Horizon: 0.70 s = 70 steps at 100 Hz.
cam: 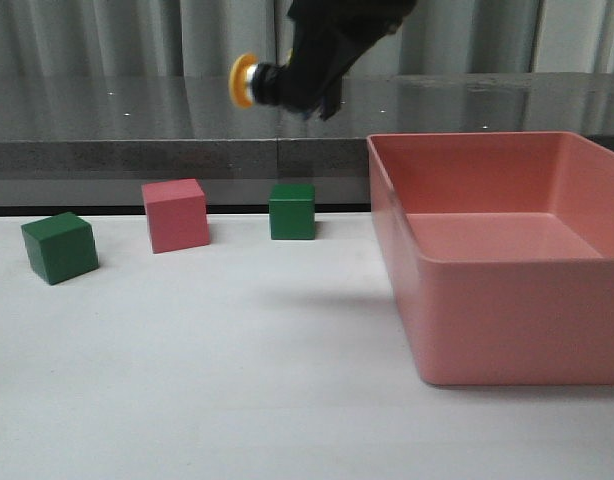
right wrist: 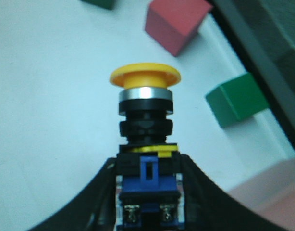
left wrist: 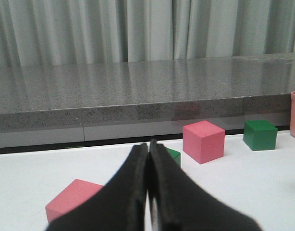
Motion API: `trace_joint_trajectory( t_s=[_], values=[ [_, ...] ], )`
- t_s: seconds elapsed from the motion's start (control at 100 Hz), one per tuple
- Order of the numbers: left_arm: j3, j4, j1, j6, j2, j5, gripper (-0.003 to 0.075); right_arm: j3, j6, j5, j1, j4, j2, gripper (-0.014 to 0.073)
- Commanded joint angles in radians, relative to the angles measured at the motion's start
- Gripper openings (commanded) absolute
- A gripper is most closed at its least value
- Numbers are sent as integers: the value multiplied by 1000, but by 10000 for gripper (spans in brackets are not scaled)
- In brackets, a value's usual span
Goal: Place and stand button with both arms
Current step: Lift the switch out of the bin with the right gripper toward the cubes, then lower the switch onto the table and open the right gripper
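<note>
The button (cam: pixel 249 82) has a yellow mushroom cap, a silver collar, a black body and a blue base block. My right gripper (cam: pixel 305 85) is shut on its base and holds it high above the table, lying sideways with the cap pointing left. In the right wrist view the button (right wrist: pixel 145 110) sticks out from between the fingers, and the gripper (right wrist: pixel 148 166) clamps the blue base on both sides. My left gripper (left wrist: pixel 148 144) is shut and empty, high over the white table. It does not show in the front view.
A large pink bin (cam: pixel 507 320) stands at the right. A green cube (cam: pixel 59 247), a pink cube (cam: pixel 175 214) and a second green cube (cam: pixel 292 211) stand in a row at the back. Another pink cube (left wrist: pixel 73 199) shows beside my left fingers in the left wrist view.
</note>
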Motion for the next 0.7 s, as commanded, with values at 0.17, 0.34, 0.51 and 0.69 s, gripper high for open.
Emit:
trace_joint_trajectory(
  t_s=[0.17,0.34,0.51,0.69],
  values=[
    [44,-10,2,-6,-32,-78,-20,-35,-216,-1,67,84,122,-31],
    [44,-10,2,-6,-32,-78,-20,-35,-266,-27,102,84,206,-31],
    [44,-10,2,-6,-32,-78,-20,-35,-268,-88,107,84,260,-27],
    [44,-10,2,-6,-32,-78,-20,-36,-268,-87,107,84,279,41]
  ],
)
